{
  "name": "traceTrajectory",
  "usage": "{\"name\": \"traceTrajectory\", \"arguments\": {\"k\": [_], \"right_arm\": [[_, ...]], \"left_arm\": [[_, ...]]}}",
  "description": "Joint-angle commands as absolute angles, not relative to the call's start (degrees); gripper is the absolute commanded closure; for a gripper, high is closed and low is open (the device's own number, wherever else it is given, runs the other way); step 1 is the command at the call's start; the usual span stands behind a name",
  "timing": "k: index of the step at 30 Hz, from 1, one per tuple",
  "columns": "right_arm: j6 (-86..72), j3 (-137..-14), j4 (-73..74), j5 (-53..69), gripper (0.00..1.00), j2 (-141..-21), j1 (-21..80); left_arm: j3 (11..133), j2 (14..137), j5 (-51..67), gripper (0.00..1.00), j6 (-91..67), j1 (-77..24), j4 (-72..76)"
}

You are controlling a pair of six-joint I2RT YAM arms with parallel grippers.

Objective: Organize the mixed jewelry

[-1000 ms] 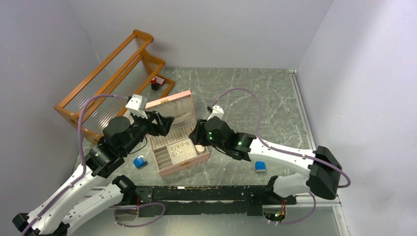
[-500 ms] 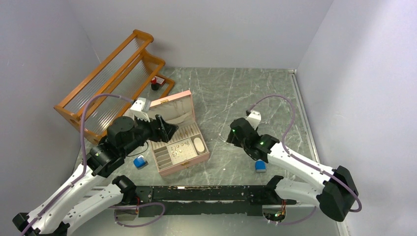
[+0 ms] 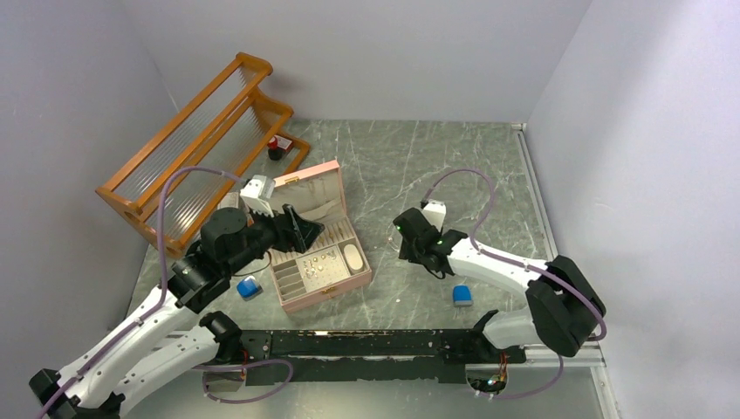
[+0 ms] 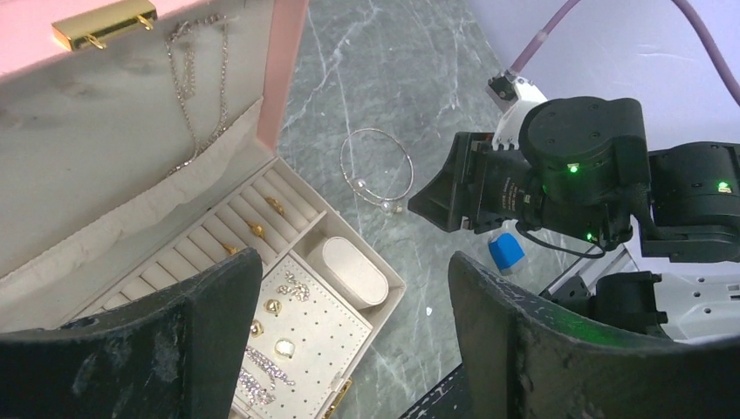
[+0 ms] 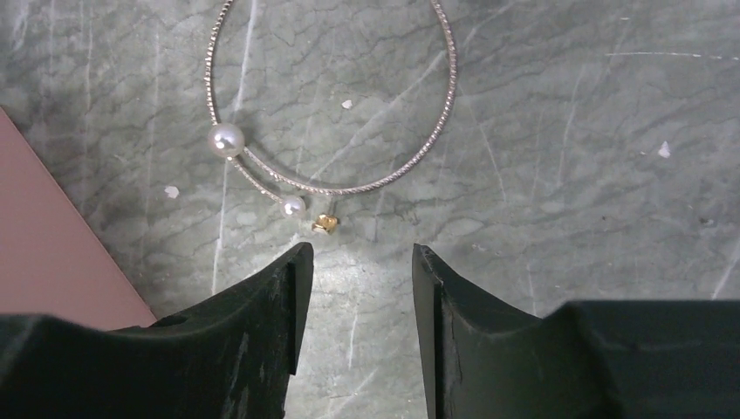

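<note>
The pink box [image 3: 330, 281] lies open on the marble table. Its perforated pad holds several small gold and silver earrings [image 4: 284, 347], gold pieces [image 4: 256, 229] sit in the ring slots, and a chain [image 4: 188, 78] hangs in the lid. My left gripper [image 3: 301, 229] hovers open above the box, its jaws [image 4: 353, 262] wide and empty. Right of the box, a thin wire hoop with two pearls [image 5: 226, 140] [image 4: 387, 207] lies on the table, with a tiny gold piece [image 5: 325, 223] beside the smaller pearl. My right gripper [image 5: 358, 253] [image 3: 403, 234] is open just short of that piece, holding nothing.
An orange slatted rack [image 3: 201, 148] stands at the back left, a small red and black object [image 3: 277, 148] beside it. One blue block [image 3: 249, 286] lies left of the box and another [image 3: 462, 295] under the right arm. A black rail [image 3: 366, 342] runs along the near edge.
My right gripper left the pink box, swung right and came down over the table by the hoop. My left gripper edged right, further over the box.
</note>
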State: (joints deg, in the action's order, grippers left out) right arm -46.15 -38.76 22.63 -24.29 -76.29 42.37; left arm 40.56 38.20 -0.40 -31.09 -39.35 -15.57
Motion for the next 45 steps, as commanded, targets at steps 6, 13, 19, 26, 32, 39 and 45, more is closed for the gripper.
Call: {"name": "traceTrajectory", "arguments": {"k": [6, 13, 19, 26, 32, 39, 45], "right_arm": [[-43.79, -41.15, 17.66, -23.57, 0.51, -81.21, 41.96], [-42.9, -42.17, 17.08, -23.77, 0.7, -83.81, 41.94], [-42.29, -42.41, 17.08, -23.6, 0.69, -83.85, 41.92], [-41.76, -42.29, 17.39, -23.19, 0.69, -84.36, 41.77], [-41.57, -42.22, 18.32, -22.91, 0.77, -83.56, 41.77], [-41.07, -41.72, 19.14, -22.63, 0.78, -82.8, 41.83], [-40.83, -40.88, 19.28, -21.38, 0.8, -82.39, 41.83]], "left_arm": [[39.99, 40.29, 0.49, 0.18, -29.53, -39.02, -10.81], [39.27, 40.37, 0.09, 0.18, -28.97, -39.08, -10.99], [39.09, 40.0, 0.09, 0.18, -28.48, -39.08, -10.76], [39.2, 40.17, 0.11, 0.18, -28.65, -39.07, -11.24], [39.02, 39.86, 0.09, 0.19, -28.83, -39.03, -11.38], [38.94, 39.75, 0.09, 0.19, -29.13, -38.99, -11.34], [38.94, 39.82, 0.09, 0.19, -29.09, -39.05, -11.6]]}}
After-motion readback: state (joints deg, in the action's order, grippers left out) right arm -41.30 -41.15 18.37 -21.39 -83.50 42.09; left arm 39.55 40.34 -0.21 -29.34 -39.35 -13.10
